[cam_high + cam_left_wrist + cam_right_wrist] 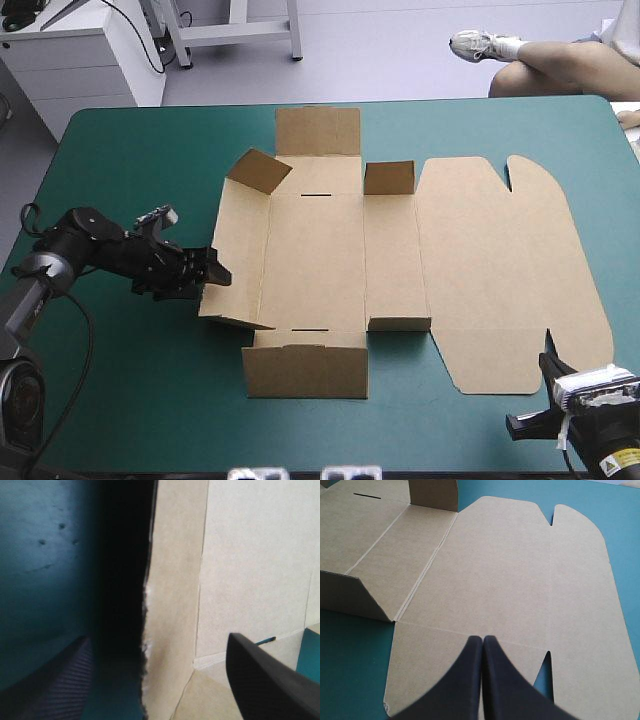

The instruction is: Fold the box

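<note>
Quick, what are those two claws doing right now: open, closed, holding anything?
Left claw: open, astride the raised side wall of the box.
Right claw: closed, holding nothing.

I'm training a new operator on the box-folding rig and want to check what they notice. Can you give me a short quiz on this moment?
1. True or false: the right gripper is shut and sits over the near edge of the lid panel of the box.
2. Which part of the box does the open left gripper straddle? A) the raised left wall B) the near flap C) the far flap
3. Is the lid panel lying flat or raised?

Key: 1 true; 2 A; 3 flat.
</note>
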Controlling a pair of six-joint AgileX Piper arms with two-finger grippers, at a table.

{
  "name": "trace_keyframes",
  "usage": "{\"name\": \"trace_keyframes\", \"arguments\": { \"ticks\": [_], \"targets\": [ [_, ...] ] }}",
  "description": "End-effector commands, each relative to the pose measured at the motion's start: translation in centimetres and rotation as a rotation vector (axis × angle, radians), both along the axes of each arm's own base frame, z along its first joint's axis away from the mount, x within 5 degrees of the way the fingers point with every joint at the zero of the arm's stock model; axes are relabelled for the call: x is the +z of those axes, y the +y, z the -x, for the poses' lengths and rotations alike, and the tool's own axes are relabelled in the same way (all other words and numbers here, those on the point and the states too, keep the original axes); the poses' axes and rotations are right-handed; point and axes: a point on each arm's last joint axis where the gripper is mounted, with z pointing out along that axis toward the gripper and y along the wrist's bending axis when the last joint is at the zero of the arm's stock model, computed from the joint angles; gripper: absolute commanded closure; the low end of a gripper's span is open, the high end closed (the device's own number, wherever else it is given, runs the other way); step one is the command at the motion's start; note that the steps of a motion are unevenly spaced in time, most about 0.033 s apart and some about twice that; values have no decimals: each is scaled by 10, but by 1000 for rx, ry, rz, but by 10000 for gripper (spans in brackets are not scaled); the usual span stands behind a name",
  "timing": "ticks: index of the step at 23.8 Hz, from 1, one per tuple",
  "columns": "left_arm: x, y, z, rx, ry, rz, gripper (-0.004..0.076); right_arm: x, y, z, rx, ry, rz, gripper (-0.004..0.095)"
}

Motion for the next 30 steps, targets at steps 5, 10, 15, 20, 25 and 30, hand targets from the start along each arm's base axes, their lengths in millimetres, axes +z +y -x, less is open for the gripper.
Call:
{"name": "trace_keyframes", "arguments": {
  "ticks": [5,10,15,20,25,30],
  "targets": [
    [-1,-30,-4,-61,17,56,195,14,-1,-2,-10,-87,-5,922],
    [-7,-34,-8,-38,47,101,276,14,-1,-2,-10,-87,-5,922],
    [-4,-38,-11,-43,9,152,721,14,-1,-2,-10,-87,-5,922],
    [1,-42,-5,-98,60,202,730,14,-1,-2,-10,-87,-5,922],
    [54,-42,-19,-276,-64,147,732,14,-1,-2,-10,-87,-5,922],
    [110,-37,-39,-379,-303,-151,732,14,-1,-2,-10,-87,-7,922]
  ]
}}
